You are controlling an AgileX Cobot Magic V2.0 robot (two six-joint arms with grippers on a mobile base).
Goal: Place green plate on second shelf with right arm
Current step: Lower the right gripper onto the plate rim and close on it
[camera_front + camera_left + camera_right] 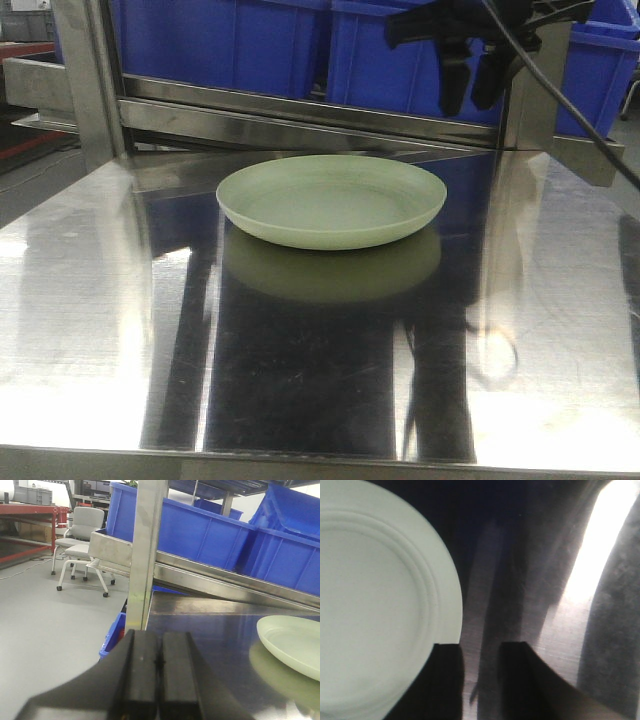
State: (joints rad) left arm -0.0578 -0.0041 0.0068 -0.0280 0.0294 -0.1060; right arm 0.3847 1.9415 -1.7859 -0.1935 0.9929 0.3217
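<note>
The green plate (332,200) sat flat on a shiny steel table (90,300), with blue bins (220,45) behind it. The right gripper (472,85) hung above the plate's right edge, its fingers apart and holding nothing. Only the left wrist view showed the left gripper (160,645) pressed shut, a grey floor (45,620) and a chair (87,520)

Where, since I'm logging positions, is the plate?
In the front view, the plate lies centrally on the steel table, before the blue bins, below the right gripper.
</note>
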